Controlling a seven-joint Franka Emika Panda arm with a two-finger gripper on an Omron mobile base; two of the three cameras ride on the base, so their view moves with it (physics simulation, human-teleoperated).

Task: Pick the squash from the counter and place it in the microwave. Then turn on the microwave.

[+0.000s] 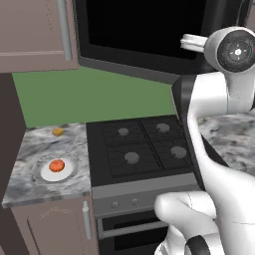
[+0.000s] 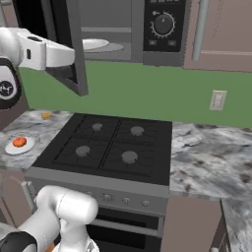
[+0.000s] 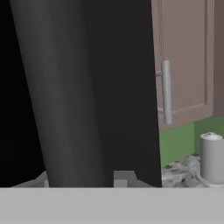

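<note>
The squash (image 1: 57, 165) sits on a white plate (image 1: 46, 174) on the counter (image 1: 30, 189), left of the stove — a small orange-red lump resting at the middle of the plate. In the right base view the same squash (image 2: 19, 142) and plate (image 2: 12, 148) appear at the far left edge, on the marbled slab. Behind the plate, nearer the green wall (image 1: 94, 94), lies a tiny yellow-orange cube (image 1: 58, 132), well apart from the plate.

The black four-burner stove (image 1: 144, 144) fills the middle of the counter run, with the grey oven front and its horizontal bar handle (image 1: 134, 228) below. To the right of the stove the counter continues, bare marbled stone (image 2: 206, 157), with a wall outlet (image 2: 217, 100) above it.

The microwave (image 2: 147, 54) hangs above the stove. Its door (image 2: 76, 49) stands swung open toward the left, and inside a pale turntable plate (image 2: 96, 44) shows. The control panel with its round dial (image 2: 163, 24) sits at the right of the opening.

The arm reaches up to the open door — its white forearm (image 2: 49, 53) meets the door's edge. The hand view looks close along the dark door handle (image 3: 65, 96), with a brown cabinet (image 3: 183, 57) and a grey canister (image 3: 212, 157) beyond. The gripper's fingers are hidden; I cannot tell whether they are open or closed.
</note>
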